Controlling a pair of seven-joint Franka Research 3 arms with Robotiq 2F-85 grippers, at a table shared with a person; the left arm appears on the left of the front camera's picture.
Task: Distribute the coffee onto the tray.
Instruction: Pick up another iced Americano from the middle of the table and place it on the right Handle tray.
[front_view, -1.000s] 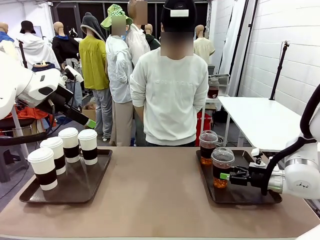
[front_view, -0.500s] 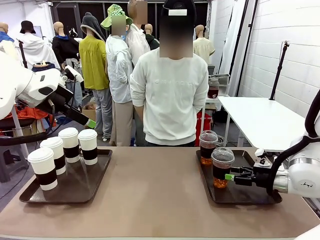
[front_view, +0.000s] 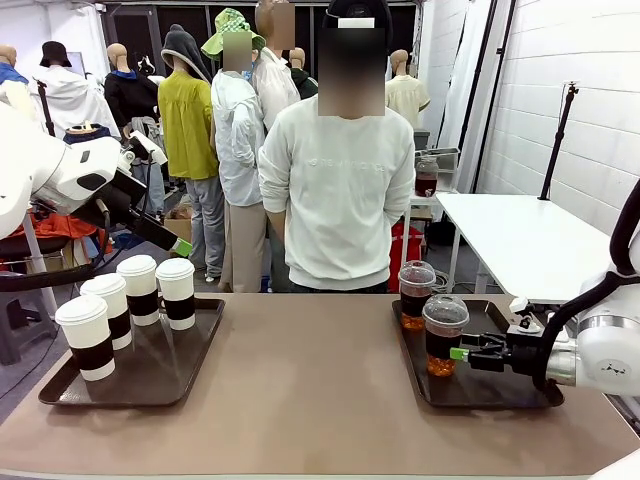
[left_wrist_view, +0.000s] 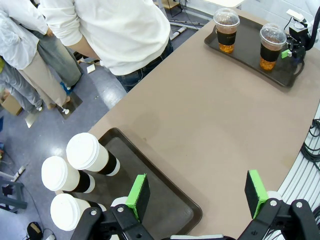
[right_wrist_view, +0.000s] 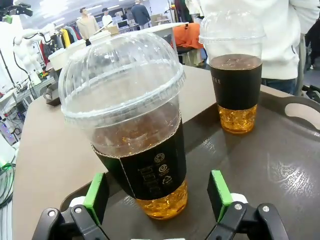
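- Brown worktop (front_view: 310, 380) carries two dark trays: left tray (front_view: 150, 375) on our left side, right tray (front_view: 495, 385) on our right.
- We see four paper cups with white lids and dark bands on the left tray, in a curved row: first cup (front_view: 86, 337) nearest us, second cup (front_view: 107, 311), third cup (front_view: 139, 289), fourth cup (front_view: 177, 293) farthest toward the middle.
- Two clear dome-lidded iced coffees stand upright on the right tray: near iced coffee (front_view: 444, 335) and far iced coffee (front_view: 416, 295), just beside each other, not touching.
- Our right gripper (front_view: 461, 353) sits low over the right tray, level with the near iced coffee's lower half.
- In the right wrist view its fingers (right_wrist_view: 95, 196) are spread wide, one green pad on each side of the near iced coffee (right_wrist_view: 137, 135); we see a gap on both sides, so no grip.
- Our left gripper (left_wrist_view: 197, 192) hangs above the worktop's left side with fingers (left_wrist_view: 138, 190) wide open and nothing between them; in its view the left tray (left_wrist_view: 165, 197) and three paper cups lie below.
- A person in a white sweatshirt (front_view: 338, 190) stands at the far edge, arms behind the back.
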